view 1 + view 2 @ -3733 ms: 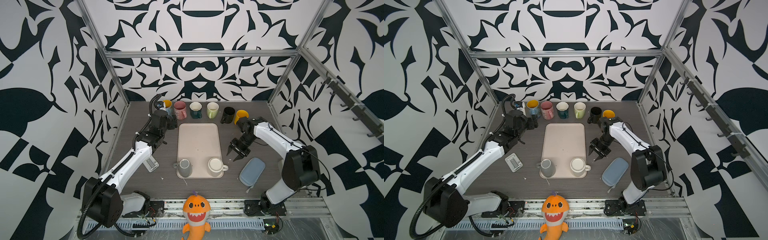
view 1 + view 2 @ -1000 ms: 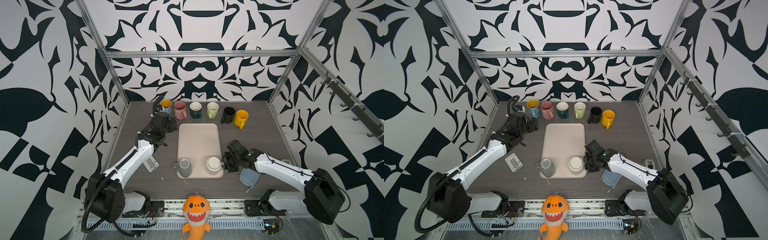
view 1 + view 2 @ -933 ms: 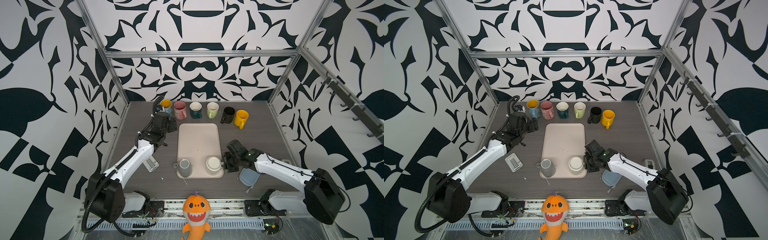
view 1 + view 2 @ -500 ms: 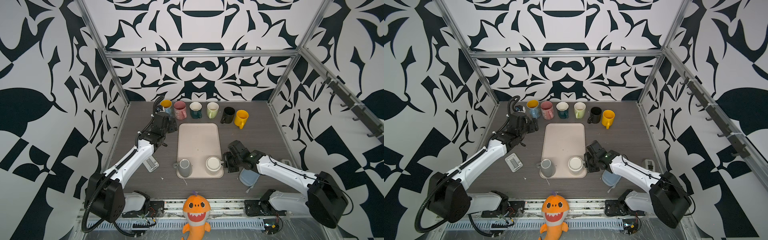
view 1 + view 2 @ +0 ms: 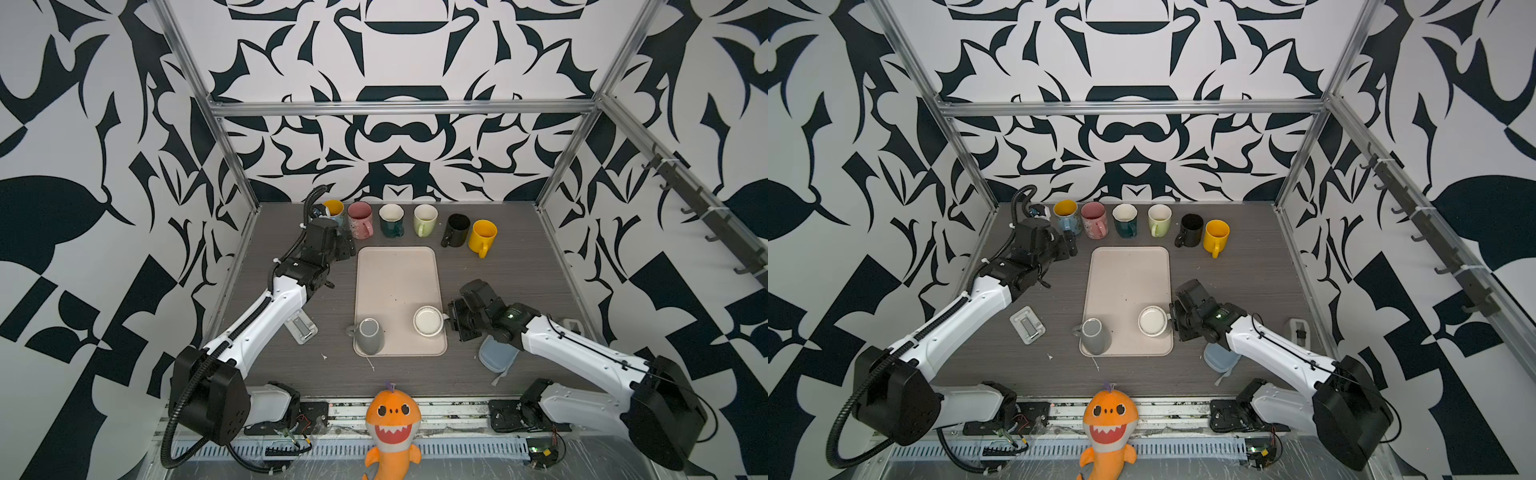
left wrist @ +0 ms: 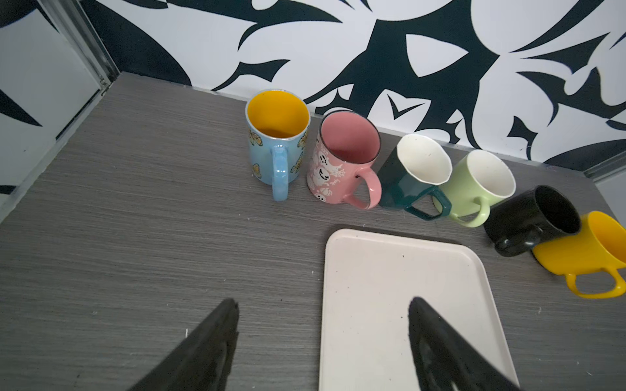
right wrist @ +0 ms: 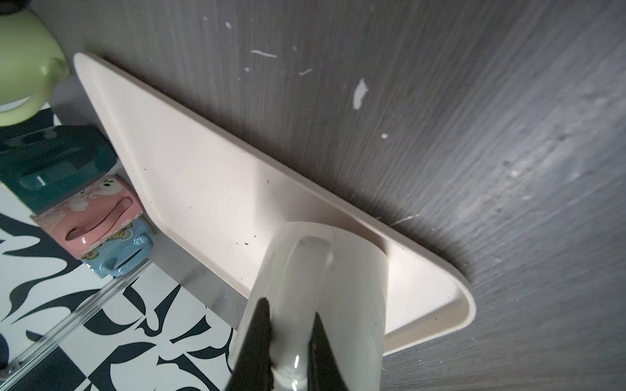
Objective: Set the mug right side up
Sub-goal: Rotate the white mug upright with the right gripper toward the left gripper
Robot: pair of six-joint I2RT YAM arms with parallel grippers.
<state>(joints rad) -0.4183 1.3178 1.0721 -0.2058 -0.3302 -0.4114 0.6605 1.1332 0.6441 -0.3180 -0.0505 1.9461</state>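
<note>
A cream mug (image 5: 428,321) (image 5: 1153,321) stands upside down at the front right of the beige tray (image 5: 397,274) (image 5: 1127,274), its handle pointing right. My right gripper (image 5: 451,321) (image 5: 1173,321) (image 7: 289,309) is shut on that handle (image 7: 306,267), low over the tray's right edge. In the right wrist view the mug's wall (image 7: 354,291) fills the space behind the fingers. A grey mug (image 5: 370,334) (image 5: 1095,334) also stands base up at the tray's front left. My left gripper (image 5: 347,249) (image 5: 1073,247) (image 6: 323,303) hangs open and holds nothing, over the tray's back left corner.
Upright mugs line the back wall: blue (image 6: 276,145), pink (image 6: 342,162), dark green (image 6: 411,176), light green (image 6: 477,184), black (image 6: 531,216), yellow (image 6: 586,247). A blue-grey pouch (image 5: 494,357) lies under the right arm. A small white device (image 5: 301,326) lies left of the tray. An orange plush (image 5: 390,424) sits at the front edge.
My right gripper has shut on the cream mug's handle. A few seconds ago that arm was at the back by the yellow mug. The left arm has barely moved.
</note>
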